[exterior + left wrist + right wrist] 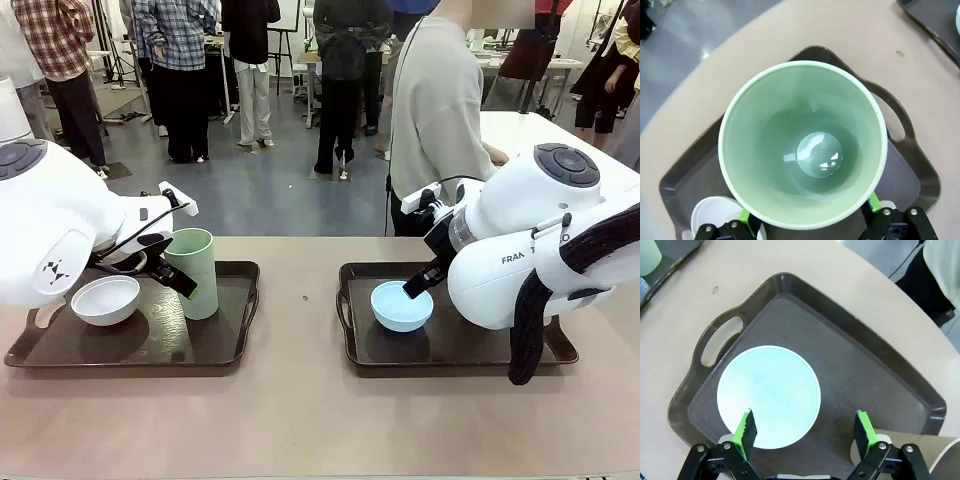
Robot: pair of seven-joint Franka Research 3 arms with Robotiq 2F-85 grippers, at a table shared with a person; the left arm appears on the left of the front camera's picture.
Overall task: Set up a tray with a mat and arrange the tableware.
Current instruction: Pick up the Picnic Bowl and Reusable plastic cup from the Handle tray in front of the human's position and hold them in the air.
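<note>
On the tan surface (pixel 300 420) two dark trays lie side by side, each apparently meant as one place setting: the left tray (pixel 250 292) carries the pale green cup (pixel 195 268) and the white bowl (pixel 105 298), while the right tray (pixel 345 300), lined with a dark textured mat (pixel 865 365), carries the light blue bowl (pixel 400 308) near its handle end. Each piece stands upright on its tray, so I judge the arranging to be under way, with a beige cup to see on the right. The left arm (pixel 50 240) reaches in low from its side, wrist tipped steeply down over the cup. The right arm (pixel 530 250) bends inward and down toward the blue bowl. The left hand (pixel 809 209) is spread wide astride the green cup, whose rim hides whether the pads touch its wall. The right hand (pixel 805 426) is also spread and holds nothing, one pad over the bowl's near edge and the other over bare mat.
</note>
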